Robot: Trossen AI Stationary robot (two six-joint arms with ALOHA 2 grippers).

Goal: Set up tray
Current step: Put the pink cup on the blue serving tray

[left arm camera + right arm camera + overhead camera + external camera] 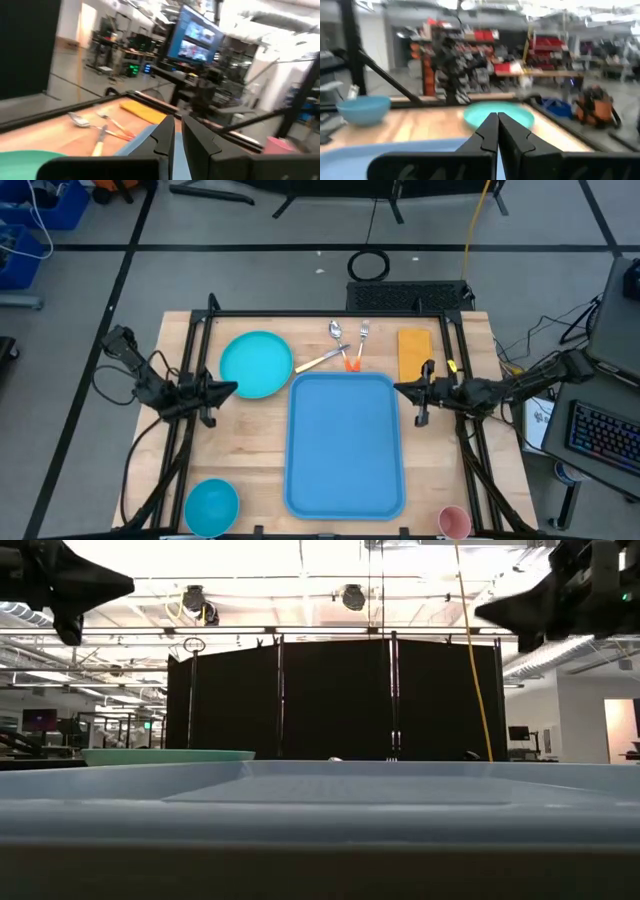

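Note:
The light-blue tray (345, 445) lies flat in the middle of the table, and its near rim (320, 825) fills the low view. My left gripper (234, 389) hovers level just off the tray's far left corner, beside the turquoise plate (256, 364). It is shut, with only a thin slit between its fingers (167, 137) and nothing in them. My right gripper (398, 388) hovers level at the tray's far right corner, shut and empty (497, 120). The two grippers point at each other, both well above the table (125, 585).
A spoon (337, 330), a fork (363, 330) and a knife lie beyond the tray's far edge. A yellow pad (414, 353) lies at the far right. A blue bowl (212, 505) stands near left and a pink cup (455, 522) near right.

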